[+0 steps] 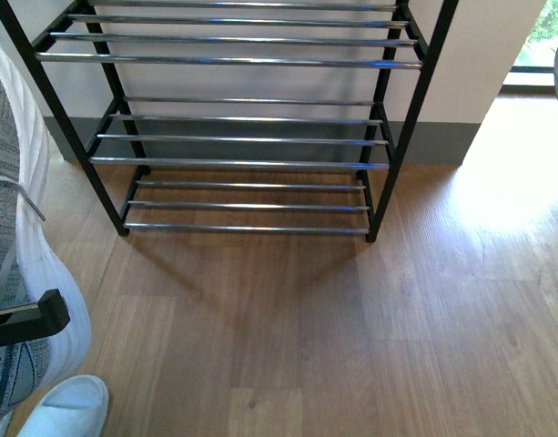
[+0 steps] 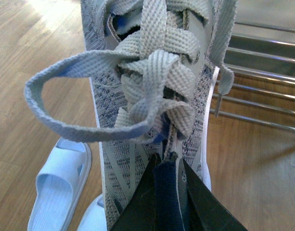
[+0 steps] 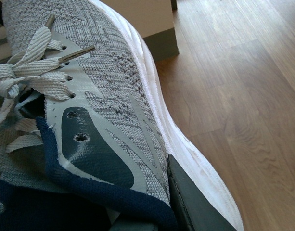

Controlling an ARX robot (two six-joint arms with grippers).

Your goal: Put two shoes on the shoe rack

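- Grey knit first sneaker (image 2: pixel 152 120) hangs left of the shoe rack (image 1: pixel 242 141), left gripper (image 2: pixel 169 197) clamped on its navy padded edge.
- Right gripper (image 3: pixel 171 211) grasps second sneaker (image 3: pixel 113 72) by its side wall, right of that rack, above wood floor (image 3: pixel 243 96).

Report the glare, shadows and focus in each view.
Front view: sun glare bleaches the floor at right; the shoe rack throws a soft shadow forward. Left wrist view: the left arm's shoe is sharp, a floor patch overexposed. Right wrist view: the right arm's shoe is crisp, with sheen on the floor beyond.
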